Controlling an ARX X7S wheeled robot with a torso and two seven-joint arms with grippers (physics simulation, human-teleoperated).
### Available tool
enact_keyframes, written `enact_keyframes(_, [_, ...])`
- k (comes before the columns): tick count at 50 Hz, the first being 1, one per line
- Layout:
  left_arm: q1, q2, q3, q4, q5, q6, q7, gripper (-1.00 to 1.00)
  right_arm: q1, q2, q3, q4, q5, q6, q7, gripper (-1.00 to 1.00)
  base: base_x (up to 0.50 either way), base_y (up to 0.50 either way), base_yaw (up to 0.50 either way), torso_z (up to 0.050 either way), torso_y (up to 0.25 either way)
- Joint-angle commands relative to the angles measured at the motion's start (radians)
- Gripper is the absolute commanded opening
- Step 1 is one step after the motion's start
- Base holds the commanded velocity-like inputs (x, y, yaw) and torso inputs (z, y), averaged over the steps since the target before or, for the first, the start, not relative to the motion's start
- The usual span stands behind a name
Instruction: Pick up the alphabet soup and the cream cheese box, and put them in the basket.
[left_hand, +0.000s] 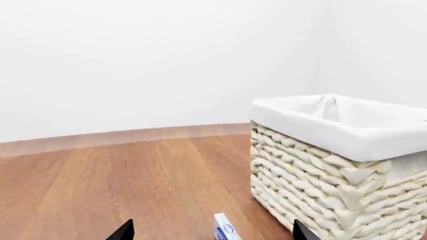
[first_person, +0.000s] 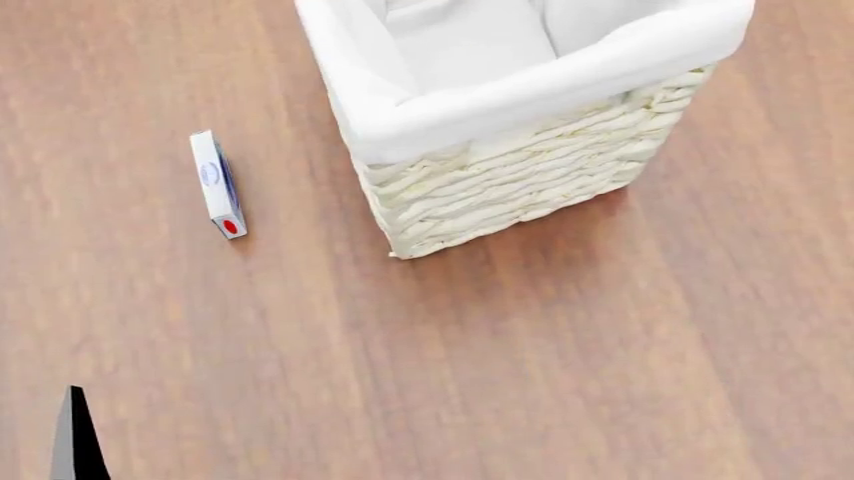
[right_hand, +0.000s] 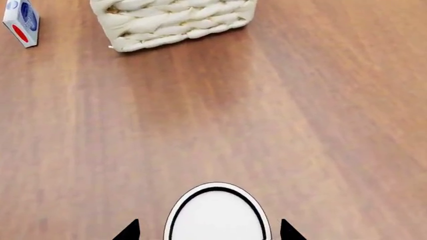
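Cream cheese box (first_person: 218, 184) lies on the wooden surface, one thin white carton resting on a narrow edge, with a blue oval logo on its white face, a blue side and a red dot at the end nearer the robot; no lettering on it can be read. In the left wrist view the same carton (left_hand: 225, 227) sits just ahead of the left claw (left_hand: 211, 235), between its two dark fingertips (left_hand: 123, 232), which stand wide apart with nothing between them. Close beside the carton, but not touching it, stands the basket (first_person: 521, 175), a single large rectangular one of thick cream woven wicker, its white cloth liner folded over the rim; what shows of its inside is only white cloth. From the left claw the basket (left_hand: 333, 200) rises ahead and to one side of the carton. The right claw (right_hand: 209, 234) hangs over the alphabet soup, well short of the basket (right_hand: 173, 22) and the carton (right_hand: 21, 22), both far ahead of it. Its two dark fingertips (right_hand: 128, 231) are spread, empty. The alphabet soup appears only in the right wrist view. The surface is smooth brown wood grain, and plain white walls stand behind it.
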Motion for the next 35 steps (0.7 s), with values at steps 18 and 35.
enact_keyframes(18, [-0.019,-0.001,0.007,-0.002,0.008,-0.026,-0.011,1.0,0.064,-0.016,-0.015,0.089,0.008,-0.012,-0.02,1.0,0.0,0.0,0.0,0.0,0.0])
enact_keyframes(35, [-0.02,-0.003,0.011,0.007,0.019,-0.037,-0.02,1.0,0.078,-0.031,-0.038,0.161,-0.005,-0.043,-0.045,1.0,0.0,0.0,0.0,0.0,0.0])
